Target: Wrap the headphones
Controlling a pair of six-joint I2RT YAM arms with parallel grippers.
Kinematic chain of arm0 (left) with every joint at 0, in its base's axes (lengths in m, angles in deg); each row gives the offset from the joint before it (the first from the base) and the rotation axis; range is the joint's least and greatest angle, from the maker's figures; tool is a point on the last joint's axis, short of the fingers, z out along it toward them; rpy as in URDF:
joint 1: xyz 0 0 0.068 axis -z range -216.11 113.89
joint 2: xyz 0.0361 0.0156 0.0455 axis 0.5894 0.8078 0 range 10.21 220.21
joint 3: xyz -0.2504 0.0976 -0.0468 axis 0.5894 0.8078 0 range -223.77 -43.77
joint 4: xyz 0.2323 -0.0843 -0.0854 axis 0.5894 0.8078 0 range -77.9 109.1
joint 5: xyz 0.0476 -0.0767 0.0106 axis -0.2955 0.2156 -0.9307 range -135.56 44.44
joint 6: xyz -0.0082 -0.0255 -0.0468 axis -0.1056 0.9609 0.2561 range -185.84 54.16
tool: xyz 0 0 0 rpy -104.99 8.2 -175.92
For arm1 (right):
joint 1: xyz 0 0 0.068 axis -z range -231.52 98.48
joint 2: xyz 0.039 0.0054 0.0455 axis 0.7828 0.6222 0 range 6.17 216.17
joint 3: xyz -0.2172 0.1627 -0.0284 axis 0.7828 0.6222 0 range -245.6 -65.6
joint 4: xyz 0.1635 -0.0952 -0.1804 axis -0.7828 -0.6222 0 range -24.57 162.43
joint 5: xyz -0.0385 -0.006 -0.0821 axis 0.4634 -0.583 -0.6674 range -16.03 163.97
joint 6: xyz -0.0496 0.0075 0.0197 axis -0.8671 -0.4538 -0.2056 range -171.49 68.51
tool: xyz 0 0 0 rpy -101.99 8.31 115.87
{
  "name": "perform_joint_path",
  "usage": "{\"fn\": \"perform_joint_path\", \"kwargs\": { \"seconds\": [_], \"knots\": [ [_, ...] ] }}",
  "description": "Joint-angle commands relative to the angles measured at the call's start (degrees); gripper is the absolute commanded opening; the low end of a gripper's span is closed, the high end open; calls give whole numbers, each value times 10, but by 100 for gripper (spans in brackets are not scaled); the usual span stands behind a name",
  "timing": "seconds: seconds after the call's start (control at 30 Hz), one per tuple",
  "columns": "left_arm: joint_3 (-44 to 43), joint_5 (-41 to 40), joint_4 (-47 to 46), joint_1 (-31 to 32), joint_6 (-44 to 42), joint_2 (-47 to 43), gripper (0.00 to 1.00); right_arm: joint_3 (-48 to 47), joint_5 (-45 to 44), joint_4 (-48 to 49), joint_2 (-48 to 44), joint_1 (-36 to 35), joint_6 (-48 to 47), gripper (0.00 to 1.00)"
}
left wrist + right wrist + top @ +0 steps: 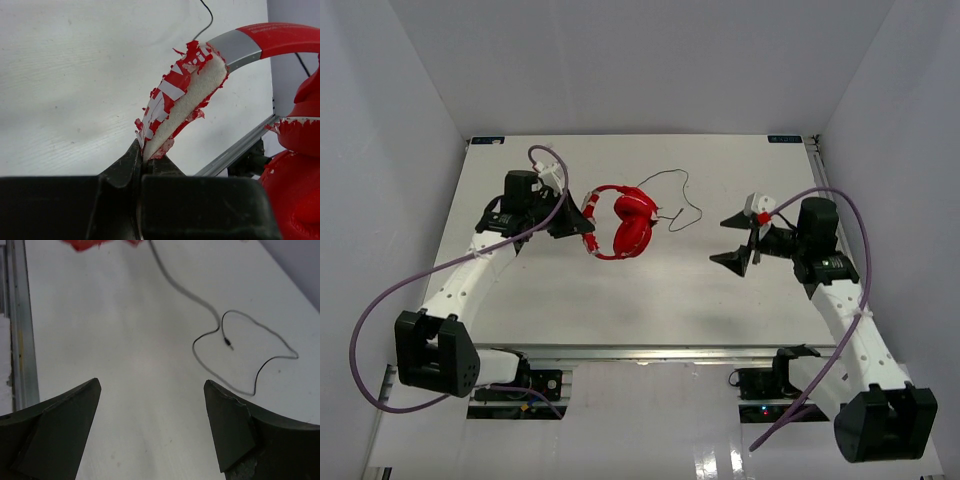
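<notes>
Over the white tabletop (650, 300), centre-left in the top view, the red headphones (625, 225) are held by the headband, whose peeling padding is clamped in the left tool (142, 160). The right tool (732, 240) hangs at centre-right, fingers wide apart and empty. The thin black cable (685, 205) trails rightward from the cups, looping up and left of that tool, so the right arm is nearer its loose end.

Left gripper (587, 227) clamped closed, right gripper (737, 240) spread wide, both arms extended.
</notes>
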Motion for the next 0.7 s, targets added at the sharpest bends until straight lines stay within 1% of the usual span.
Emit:
{"fn": "perform_joint_path", "kwargs": {
  "seconds": [0.0, 0.07, 0.1, 0.13, 0.2, 0.3, 0.4, 0.47, 0.53, 0.63, 0.67],
  "knots": [
    [-8, 52, -10, 27, 30, -32, 0, -92, 3, 136, 69, -67, 113, 90],
    [-17, 57, -5, 37, 35, -33, 0, -117, 39, 110, 96, -106, 76, 90],
    [-24, 56, -2, 42, 37, -34, 0, -128, 41, 89, 109, -126, 55, 90],
    [-29, 55, 1, 47, 38, -35, 0, -134, 29, 68, 123, -150, 34, 90],
    [-47, 53, 7, 53, 42, -38, 0, -143, -19, 61, 140, -173, 13, 90],
    [-62, 54, 15, 58, 49, -45, 0, -127, -95, 88, 146, -177, 4, 90],
    [-65, 55, 18, 60, 56, -57, 0, -125, -110, 102, 154, -176, -10, 90],
    [-68, 58, 17, 63, 63, -64, 0, -128, -107, 103, 171, -176, -19, 92],
    [-73, 64, 15, 65, 73, -73, 0, -130, -92, 109, 191, -177, -28, 95],
    [-99, 79, 6, 71, 99, -85, 0, -124, -32, 137, 220, -175, -32, 98],
    [-107, 82, 3, 72, 107, -87, 0, -120, 4, 176, 233, -176, -4, 93]
  ]
}}
